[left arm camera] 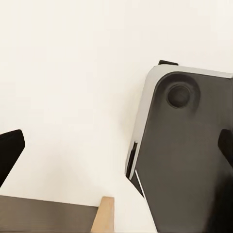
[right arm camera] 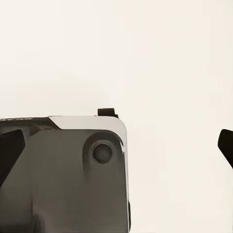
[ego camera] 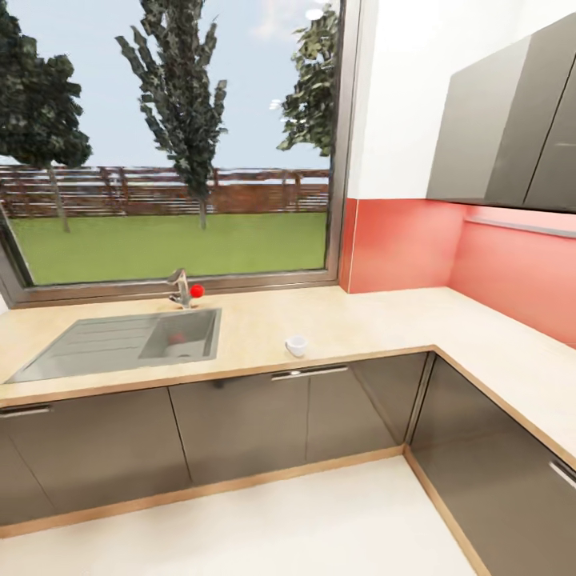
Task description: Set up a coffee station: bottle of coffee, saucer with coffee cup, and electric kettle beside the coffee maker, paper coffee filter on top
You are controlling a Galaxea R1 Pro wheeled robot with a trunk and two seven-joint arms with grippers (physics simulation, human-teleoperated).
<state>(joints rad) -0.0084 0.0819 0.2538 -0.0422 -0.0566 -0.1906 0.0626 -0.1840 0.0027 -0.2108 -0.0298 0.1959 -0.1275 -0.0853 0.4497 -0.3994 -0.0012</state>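
I face the corner of the kitchen countertop, its tan wood worktop running under a wide window and turning along the red backsplash, with my arms held low over the pale floor. The coffee cup stands alone near the front edge of the counter, just above a cabinet handle and well apart from the sink and its faucet. My left gripper hangs with its dark fingertips wide apart and nothing between them, looking down past my own grey base and a strip of cabinet front; my right gripper is likewise spread and empty over the floor, with the base beneath it. No coffee maker, saucer, kettle, bottle or filter is visible from here, so I judge the station barely begun. The risks from here are plain: the cup sits so close to the lip that a careless reach or a bump of my base against the cabinets could knock it off; its small, smooth wall and single loop handle could slip from a shallow pinch; and gathering the other items means driving around, where low-hanging arms might clip the cabinet fronts.
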